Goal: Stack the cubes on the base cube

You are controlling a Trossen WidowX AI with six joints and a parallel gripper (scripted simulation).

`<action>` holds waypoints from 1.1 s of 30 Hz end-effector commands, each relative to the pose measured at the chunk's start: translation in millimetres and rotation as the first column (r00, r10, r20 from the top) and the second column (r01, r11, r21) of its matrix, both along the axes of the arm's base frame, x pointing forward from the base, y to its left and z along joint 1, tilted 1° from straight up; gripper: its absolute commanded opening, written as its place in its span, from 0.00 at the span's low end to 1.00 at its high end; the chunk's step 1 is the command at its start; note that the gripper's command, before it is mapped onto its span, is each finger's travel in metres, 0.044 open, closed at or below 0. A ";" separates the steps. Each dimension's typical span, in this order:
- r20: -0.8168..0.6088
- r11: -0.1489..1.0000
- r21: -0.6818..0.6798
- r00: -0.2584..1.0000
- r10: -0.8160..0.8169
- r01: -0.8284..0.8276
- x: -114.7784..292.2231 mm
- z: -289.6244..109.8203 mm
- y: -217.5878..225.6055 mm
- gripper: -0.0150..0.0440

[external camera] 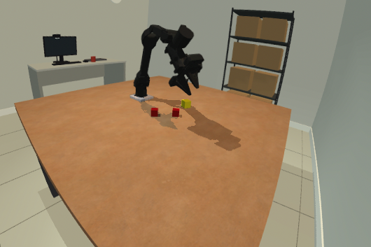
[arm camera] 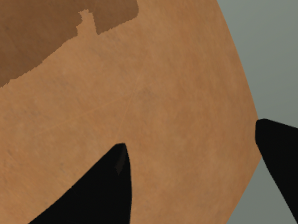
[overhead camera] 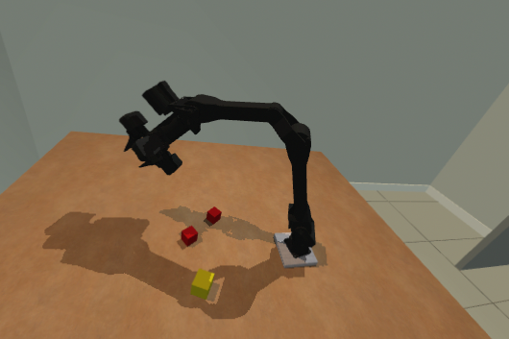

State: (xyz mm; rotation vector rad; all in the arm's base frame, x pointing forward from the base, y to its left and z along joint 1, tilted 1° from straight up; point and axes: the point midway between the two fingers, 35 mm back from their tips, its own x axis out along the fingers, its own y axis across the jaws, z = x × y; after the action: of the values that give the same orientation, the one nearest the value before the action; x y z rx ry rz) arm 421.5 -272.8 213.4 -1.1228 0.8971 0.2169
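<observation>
1. The gripper [overhead camera: 139,156] is hanging high in the air above the far left part of the table [overhead camera: 96,293], its fingers partly spread and gripping nothing. It carries no load because neither cube has been picked up yet.

2. In the wrist view the two dark fingers are framing only bare wood and the table's edge, so the tool is not lined up over any cube; it is pointing down and outward, well apart from all three blocks.

3. The two red cubes [overhead camera: 189,234] [overhead camera: 213,214] are sitting flat on the table near the middle, close to each other but not touching, the second a little farther back and to the right. They are lying loose, waiting to be lifted.

4. The yellow cube [overhead camera: 203,283] is standing nearer to the camera in the top view, apart from the red pair. Being the odd one out, it is probably serving as the fixed base, and nothing is resting on it.

5. The arm is rising from its pale base plate [overhead camera: 311,261] on the right and arching left over the cubes, so it will likely need to swing back and down towards a red cube.
</observation>
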 end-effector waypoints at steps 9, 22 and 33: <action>-0.548 0.791 0.325 0.785 -0.289 0.519 -98.2 -56.4 137.0 0.70; -0.617 0.751 0.300 0.720 -0.317 0.588 -112.9 -77.3 151.2 0.70; -0.617 0.751 0.300 0.720 -0.317 0.588 -112.4 -125.6 152.0 0.70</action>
State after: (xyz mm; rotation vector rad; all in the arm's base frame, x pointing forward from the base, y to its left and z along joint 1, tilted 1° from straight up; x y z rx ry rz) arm 308.2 -120.1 93.2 -0.3190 1.5121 0.3263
